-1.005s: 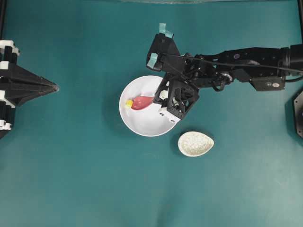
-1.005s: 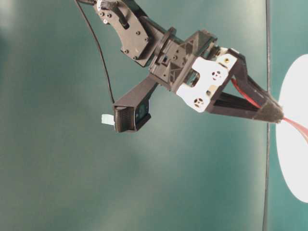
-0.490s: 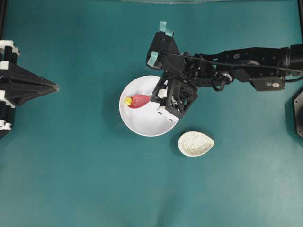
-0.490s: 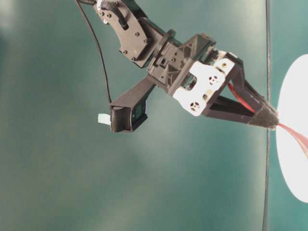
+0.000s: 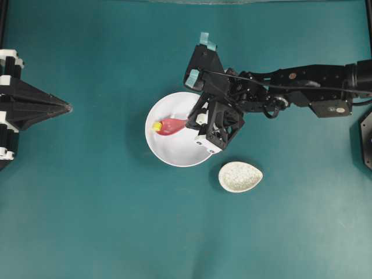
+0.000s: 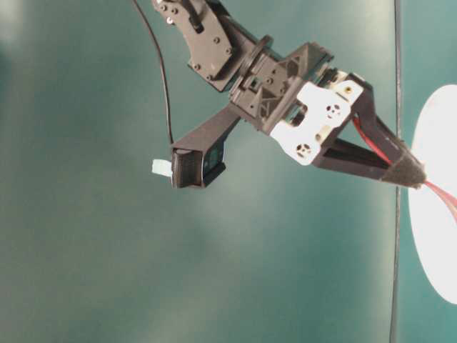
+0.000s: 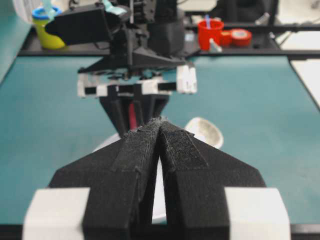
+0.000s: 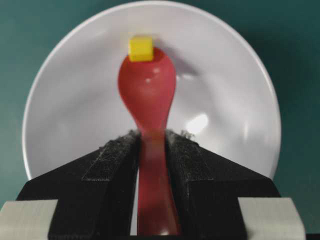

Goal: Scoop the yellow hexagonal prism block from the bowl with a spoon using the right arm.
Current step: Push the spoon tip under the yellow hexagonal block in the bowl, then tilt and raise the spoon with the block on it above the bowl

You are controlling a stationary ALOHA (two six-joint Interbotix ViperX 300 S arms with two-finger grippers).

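The tiny yellow hexagonal prism block [image 5: 157, 125] [image 8: 140, 49] sits in the left part of the white bowl [image 5: 174, 152] [image 8: 225, 90], right at the far tip of the spoon's scoop. I cannot tell whether it rests on the scoop's rim or on the bowl. The pinkish-red spoon [image 5: 171, 124] [image 8: 147, 90] [image 6: 439, 193] points left across the bowl. My right gripper [image 5: 187, 122] [image 8: 151, 135] [image 6: 418, 179] is shut on its handle, over the bowl's right half. My left gripper [image 5: 67, 107] [image 7: 160, 122] is shut on nothing at the far left, well away from the bowl.
A small speckled cream dish [image 5: 240, 176] [image 7: 204, 131] lies just right of and below the bowl. Beyond the table's far edge in the left wrist view stand a red cup [image 7: 210, 32] and a yellow container [image 7: 44, 22].
My right gripper and the spoon have shifted slightly, with the scoop's tip staying against the yellow block. The left arm has not moved.
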